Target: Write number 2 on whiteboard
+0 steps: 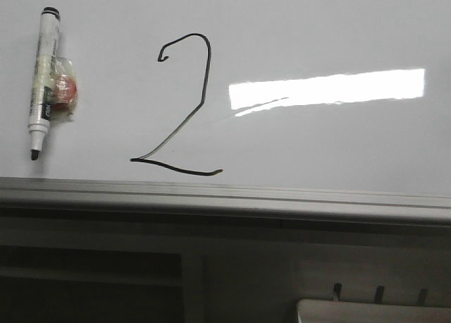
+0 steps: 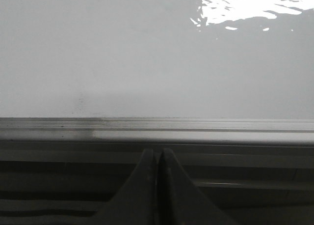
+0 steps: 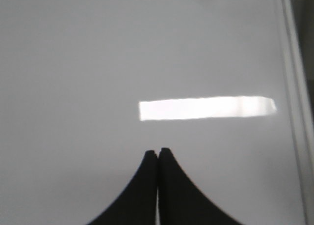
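The number 2 stands drawn in thin black line on the whiteboard, left of the bright rectangular light reflection and just above the grey edge rail, its hooked start at the top, its long diagonal running down to a wavy base stroke; judged from that, the writing looks done. The marker lies on the board well to the left of the figure, uncapped, black tip pointing down toward the rail, with a small clear wrapper with something red inside touching its barrel. The marker is likely light, stiff and smooth-sided, so it could roll or slip on the glossy surface; the best hold would be across the middle of the barrel, clear of the wet tip and of the wrapper. The board itself is hard, slick and rigid, and fresh ink on it would smear at a touch, so nothing should brush the figure. The left hand has its fingers pressed together, empty, hanging in front of the rail. The right hand is likewise closed on nothing, over bare board near the reflection.
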`<state>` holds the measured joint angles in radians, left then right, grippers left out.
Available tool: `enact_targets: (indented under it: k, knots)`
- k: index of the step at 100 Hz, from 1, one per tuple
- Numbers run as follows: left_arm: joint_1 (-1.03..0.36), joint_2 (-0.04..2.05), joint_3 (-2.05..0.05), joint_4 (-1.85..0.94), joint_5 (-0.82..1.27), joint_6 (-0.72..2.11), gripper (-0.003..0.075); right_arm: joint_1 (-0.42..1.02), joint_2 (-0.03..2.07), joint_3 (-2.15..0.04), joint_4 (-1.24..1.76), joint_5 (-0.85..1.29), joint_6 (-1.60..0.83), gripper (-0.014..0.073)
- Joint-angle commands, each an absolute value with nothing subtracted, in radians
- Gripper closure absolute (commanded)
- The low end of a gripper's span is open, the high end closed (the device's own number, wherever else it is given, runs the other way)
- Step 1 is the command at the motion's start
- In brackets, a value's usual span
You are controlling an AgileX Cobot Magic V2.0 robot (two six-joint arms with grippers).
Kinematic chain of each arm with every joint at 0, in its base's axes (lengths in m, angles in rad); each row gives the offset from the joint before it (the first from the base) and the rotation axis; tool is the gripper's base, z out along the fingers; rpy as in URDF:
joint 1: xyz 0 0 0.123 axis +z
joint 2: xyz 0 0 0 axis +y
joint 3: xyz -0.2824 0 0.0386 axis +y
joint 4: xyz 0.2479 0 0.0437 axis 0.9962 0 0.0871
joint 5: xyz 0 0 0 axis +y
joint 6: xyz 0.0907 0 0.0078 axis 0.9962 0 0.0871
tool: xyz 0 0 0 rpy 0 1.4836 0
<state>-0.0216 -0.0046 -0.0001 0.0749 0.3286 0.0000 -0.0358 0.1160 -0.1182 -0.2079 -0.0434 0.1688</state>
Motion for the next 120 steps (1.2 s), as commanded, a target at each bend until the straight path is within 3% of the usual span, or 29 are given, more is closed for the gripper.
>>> enact_targets:
  k: [1, 26, 37, 65, 120]
  knots:
    - [-0.021, -0.031, 0.012, 0.068, 0.263, 0.0, 0.0741, -0.097, 0.104, -0.109, -0.188, -0.121, 0.171, 0.0665]
    - [-0.021, -0.031, 0.012, 0.068, 0.263, 0.0, 0.0741, -0.12, -0.019, 0.044, -0.134, -0.078, 0.171, 0.0665]
    - [-0.021, -0.031, 0.012, 0.068, 0.263, 0.0, 0.0741, -0.12, -0.029, 0.04, -0.13, 0.116, 0.166, 0.0665]
    - [-0.021, -0.031, 0.012, 0.068, 0.263, 0.0, 0.0741, -0.12, -0.029, 0.04, -0.066, 0.287, 0.068, 0.0665]
    - [-0.021, -0.031, 0.012, 0.068, 0.263, 0.0, 0.0741, -0.12, -0.029, 0.04, -0.057, 0.291, 0.065, 0.0665]
